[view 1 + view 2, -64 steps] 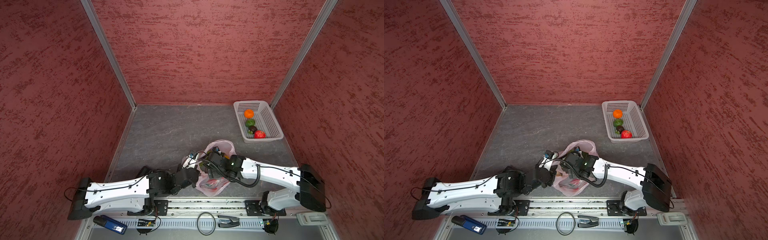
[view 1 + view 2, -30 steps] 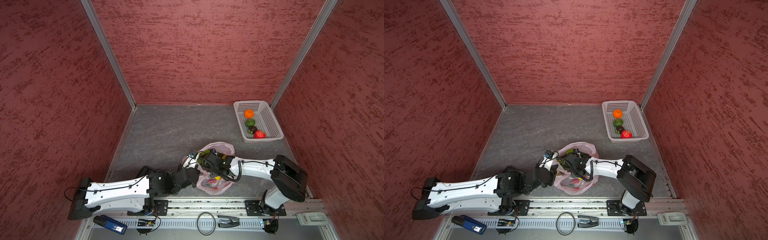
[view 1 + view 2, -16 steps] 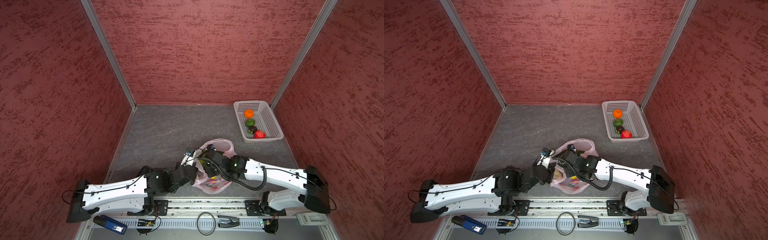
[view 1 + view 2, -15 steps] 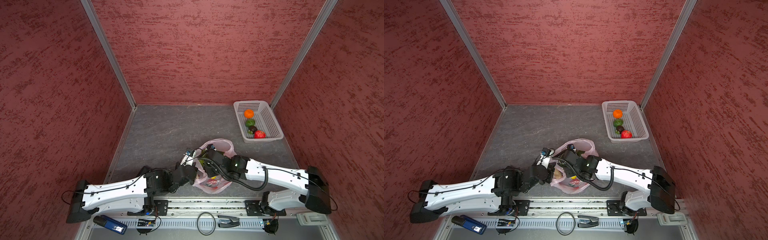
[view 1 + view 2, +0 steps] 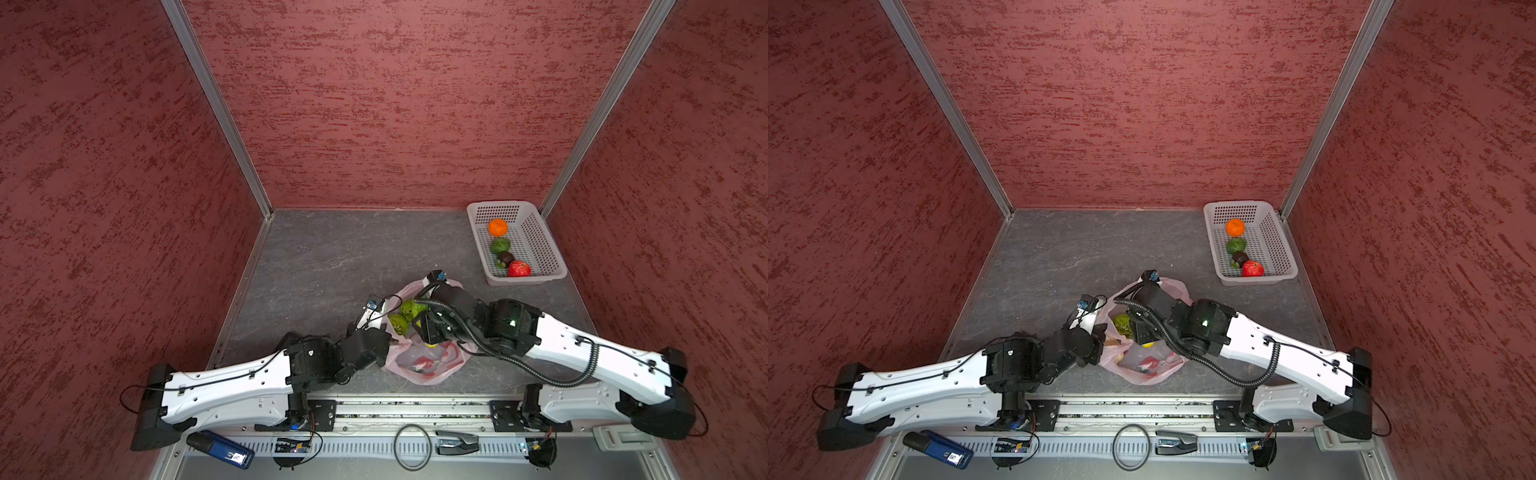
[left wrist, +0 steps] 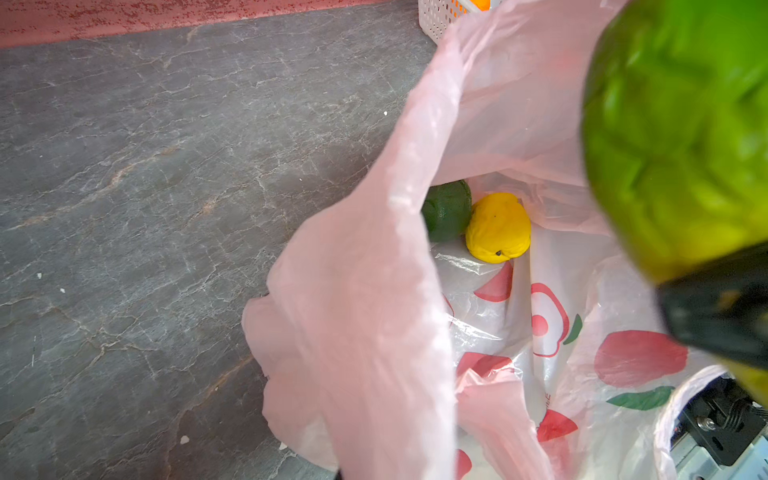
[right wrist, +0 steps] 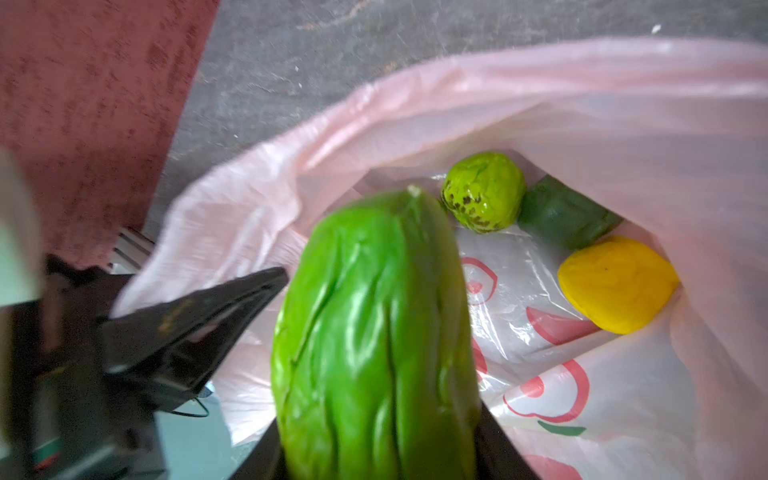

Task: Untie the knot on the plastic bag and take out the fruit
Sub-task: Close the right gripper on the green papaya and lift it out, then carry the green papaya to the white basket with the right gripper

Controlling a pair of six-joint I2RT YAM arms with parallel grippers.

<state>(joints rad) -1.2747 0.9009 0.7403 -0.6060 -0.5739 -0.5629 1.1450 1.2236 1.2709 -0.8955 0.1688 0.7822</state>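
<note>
Fruit [image 7: 374, 332], green and ridged, is hanging at the bag's [image 7: 540, 104] mouth, clamped by the right gripper [image 7: 374, 449]. The left gripper [image 5: 385, 334] is pinching the bag's rim tight.

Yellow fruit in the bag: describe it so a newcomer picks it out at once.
Look at the pink plastic bag near the front of the grey table, mouth open. Deep inside lies the yellow fruit, beside a dark green piece. It is the only yellow thing there; its neighbours and the ridged fruit in the right gripper are green.
</note>
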